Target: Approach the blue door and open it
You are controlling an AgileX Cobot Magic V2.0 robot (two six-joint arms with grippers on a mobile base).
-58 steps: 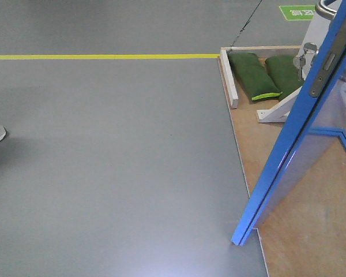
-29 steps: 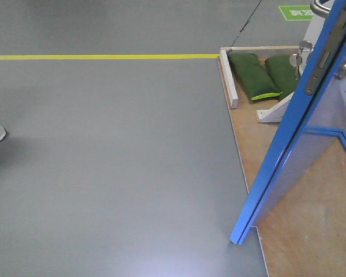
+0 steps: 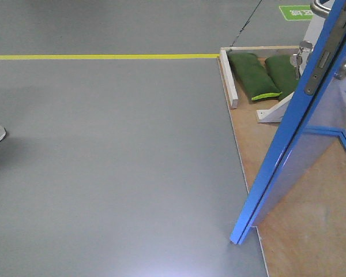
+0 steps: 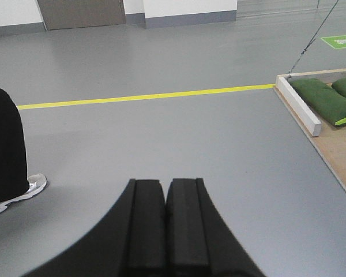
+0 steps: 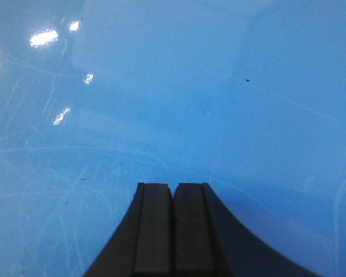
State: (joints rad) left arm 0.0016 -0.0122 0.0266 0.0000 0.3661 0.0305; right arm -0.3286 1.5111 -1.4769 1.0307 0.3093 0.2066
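grey floor [image 3: 115, 144] with a yellow line [image 3: 104, 56] fills the left side. the blue door [image 3: 279, 156] stands at the right, its lower corner at the wooden platform [image 3: 311, 242] edge. the left gripper [image 4: 165, 183] has its fingers together above the floor. the right gripper [image 5: 173, 187], fingers also together, faces the door's glossy panel closely.

The place is a test hall. Its grey floor [image 3: 115, 161] bears a yellow line [image 3: 104, 56]; a plywood base [image 3: 256, 138] carries green sandbags [image 3: 252, 75].

Grey floor [image 3: 115, 161] crossed by a yellow line [image 3: 104, 56]; green sandbags [image 3: 251, 75] on a plywood platform [image 3: 256, 144].
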